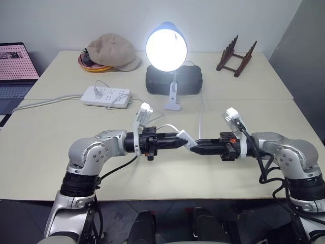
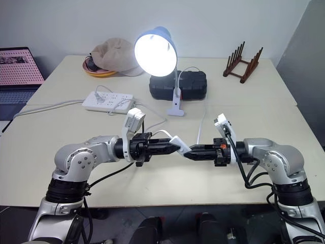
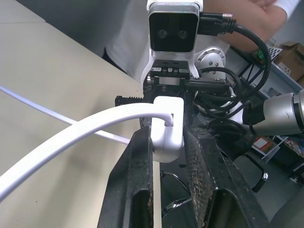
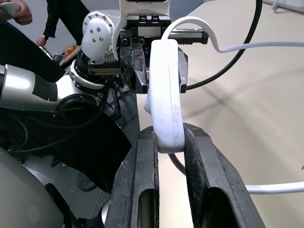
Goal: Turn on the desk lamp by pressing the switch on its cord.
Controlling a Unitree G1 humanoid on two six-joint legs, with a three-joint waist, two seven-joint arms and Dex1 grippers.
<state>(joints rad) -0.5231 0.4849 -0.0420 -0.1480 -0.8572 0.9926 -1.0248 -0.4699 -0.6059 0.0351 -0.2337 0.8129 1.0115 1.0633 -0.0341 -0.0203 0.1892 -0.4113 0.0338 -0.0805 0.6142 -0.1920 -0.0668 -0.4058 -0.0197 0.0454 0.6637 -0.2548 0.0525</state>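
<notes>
Desk lamp [image 1: 166, 48] is lit, clipped upright near table centre-back, just in front of a black case [image 1: 174, 80]. Its cord [image 1: 201, 114] runs down toward the robot & through the switch [image 1: 185, 138], held up off the table between both grippers. Left gripper [image 1: 179, 142] clamped on one end of switch, right gripper [image 1: 199, 146] clamped on the other end; wrist views show fingers of each pinched tight against the white body. Both point level, tip to tip.

Surface: two pale cream tables [image 1: 61, 132] pushed together, seam running across w/ a slight step. White power strip [image 1: 105, 96] sits left of lamp, thick cable trailing off left edge. Back left: tan cap [image 1: 112, 50] over an orange-rimmed dish. Back right: dark wooden rack [image 1: 236, 57]. Laptop [image 1: 15, 68] w/ pinkish screen at far left off the table. Room: plain white wall behind, grey panel at right. Person's arms [image 3: 256, 14] visible in left wrist view, beyond the right arm.
</notes>
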